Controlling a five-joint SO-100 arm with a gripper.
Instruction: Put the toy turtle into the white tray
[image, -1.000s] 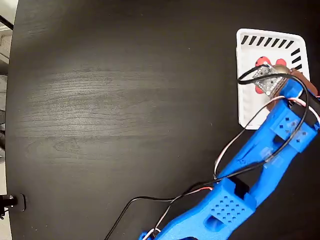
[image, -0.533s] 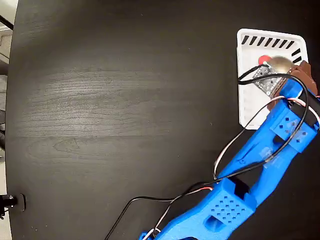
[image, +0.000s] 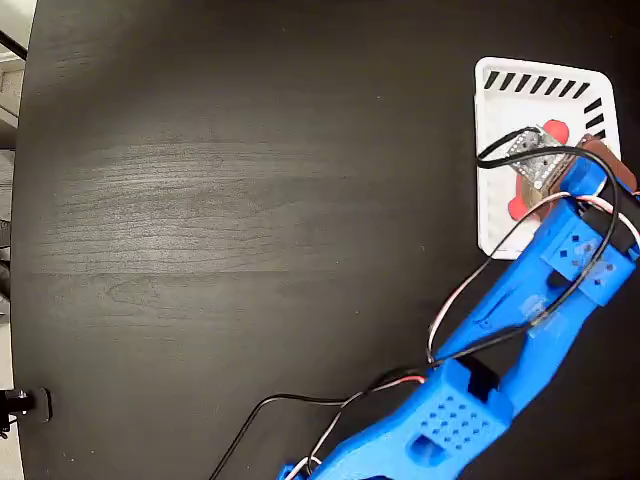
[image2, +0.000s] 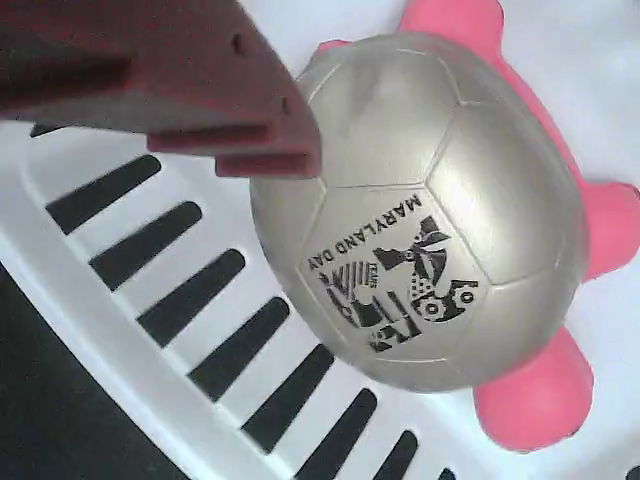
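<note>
Toy turtle (image2: 420, 220) sits in white tray (image2: 130, 300) by the slotted wall. Claw (image2: 250, 120) state: cannot tell. Shell looks glossy, slippery, light; grip across shell sides.

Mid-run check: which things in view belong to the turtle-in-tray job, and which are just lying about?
Belong to the job:
- toy turtle, lying in the tray
- white tray
- gripper, above the tray

Lying about:
- dark object at the table's lower left edge in the fixed view; too small to identify
</note>
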